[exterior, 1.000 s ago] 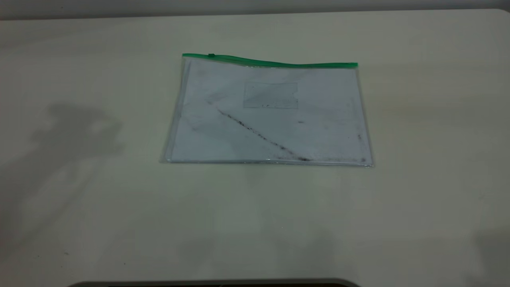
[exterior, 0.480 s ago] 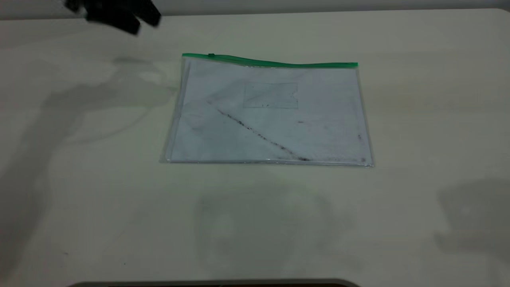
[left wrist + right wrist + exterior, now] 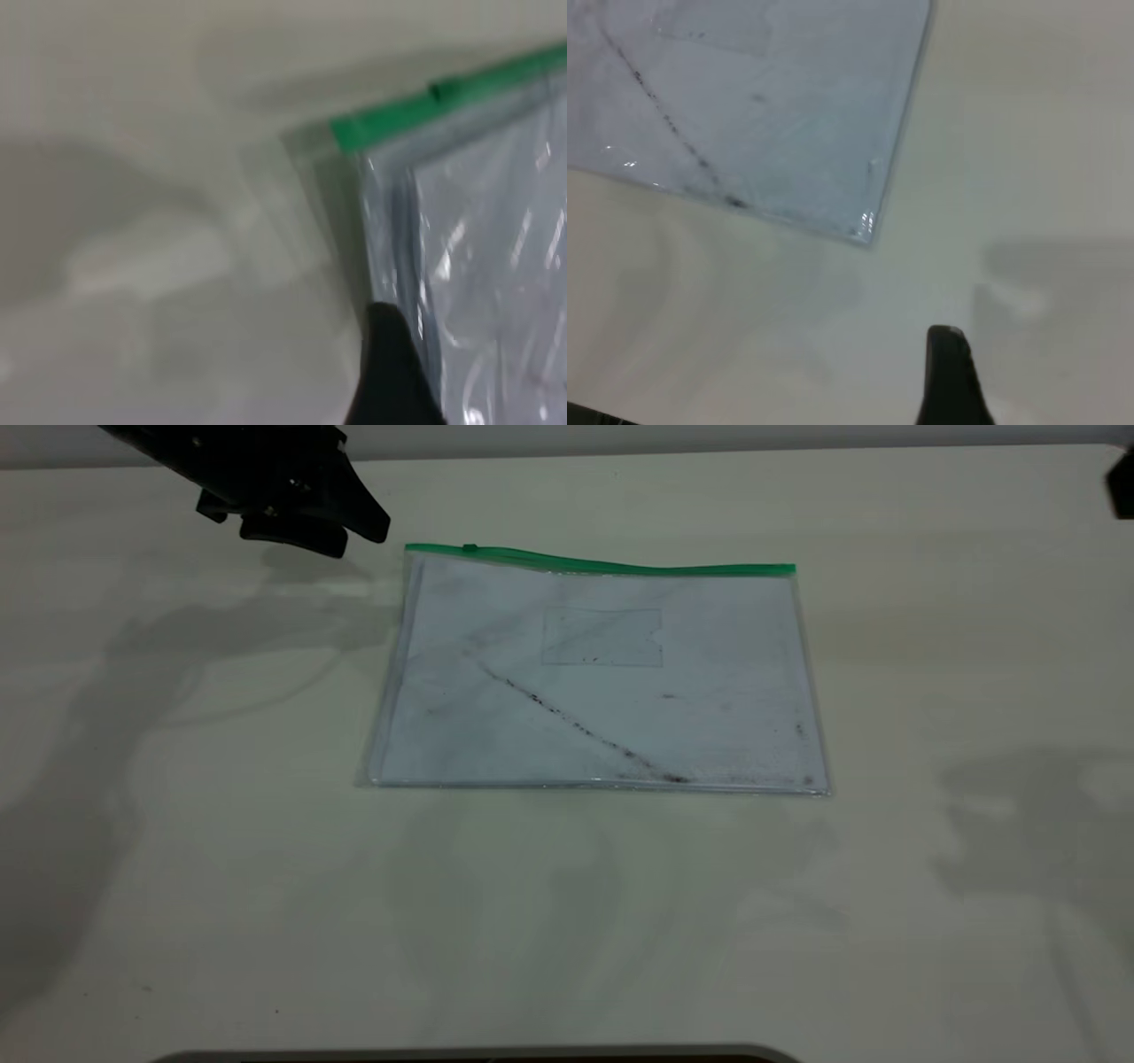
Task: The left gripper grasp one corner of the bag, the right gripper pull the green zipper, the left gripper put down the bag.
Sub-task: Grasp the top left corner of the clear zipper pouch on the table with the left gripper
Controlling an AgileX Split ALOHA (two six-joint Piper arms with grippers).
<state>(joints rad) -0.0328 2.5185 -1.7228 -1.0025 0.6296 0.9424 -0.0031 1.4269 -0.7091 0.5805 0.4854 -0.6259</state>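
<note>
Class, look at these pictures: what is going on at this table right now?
A clear bag lies flat on the table, its green zipper along the far edge with the slider near the left end. The left gripper hovers beside the corner of the bag nearest it, not touching. The right gripper sits at the far right edge of the exterior view. Nothing is grasped.

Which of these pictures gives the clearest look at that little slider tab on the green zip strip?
The exterior view: the tiny green slider tab sits on the thin green zipper strip, near the flat clear plastic bag's far left corner. The left wrist view shows the tab closer but blurred. The right wrist view shows only the bag's plain corner, no zipper.
</note>
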